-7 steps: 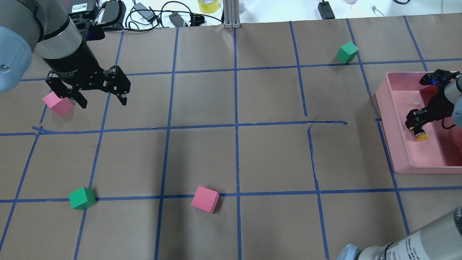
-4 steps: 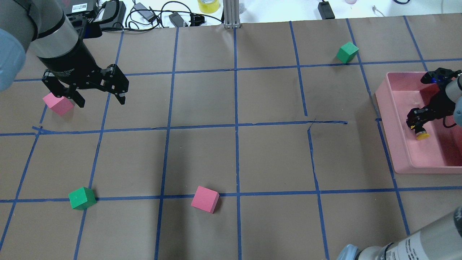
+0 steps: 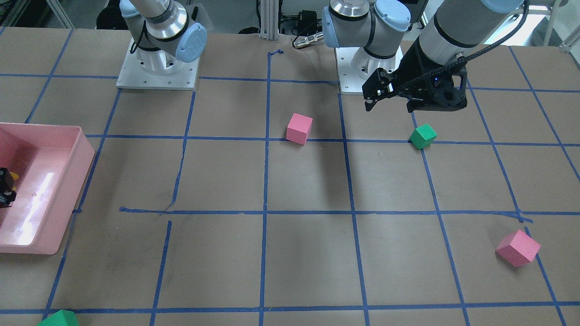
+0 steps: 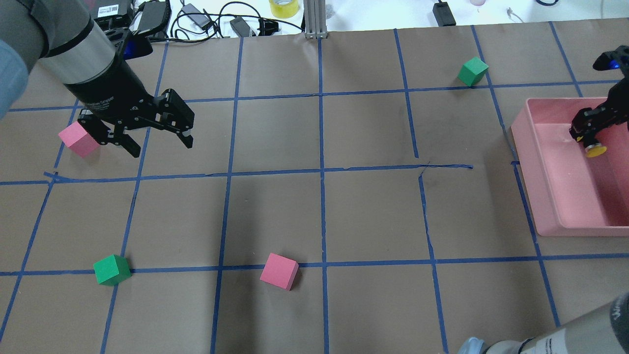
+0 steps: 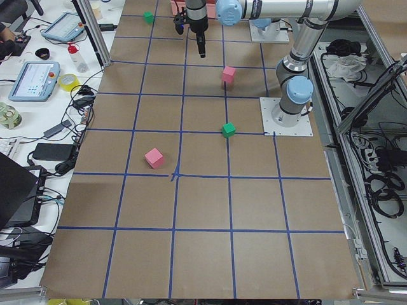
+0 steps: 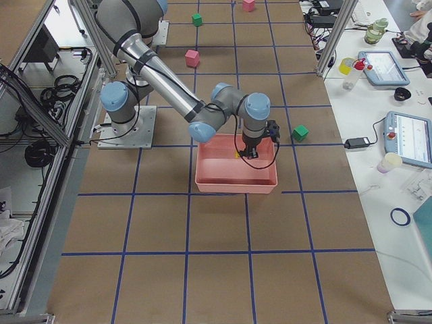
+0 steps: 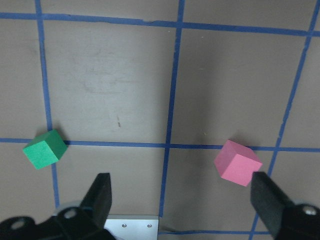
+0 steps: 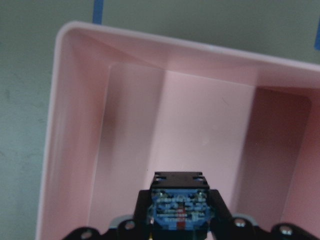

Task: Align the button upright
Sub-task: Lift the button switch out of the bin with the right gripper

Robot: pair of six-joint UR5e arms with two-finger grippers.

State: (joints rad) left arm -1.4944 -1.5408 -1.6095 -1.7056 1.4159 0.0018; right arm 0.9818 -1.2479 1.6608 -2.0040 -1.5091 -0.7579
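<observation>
The button hangs in my right gripper with its yellow cap pointing down and toward me, above the far part of the pink tray. The gripper is shut on the button's body. In the right wrist view the button's base block sits between the jaws, over the tray's floor. In the front-facing view only a bit of the gripper shows at the left edge. My left gripper is open and empty above the table, to the right of a pink cube.
A green cube and a pink cube lie near the front, and another green cube at the far right. In the left wrist view a green cube and a pink cube lie below. Cables lie beyond the table's far edge.
My right gripper has lifted the button and carried it toward the tray's far end. My left gripper has shifted right and slightly nearer, still open.
</observation>
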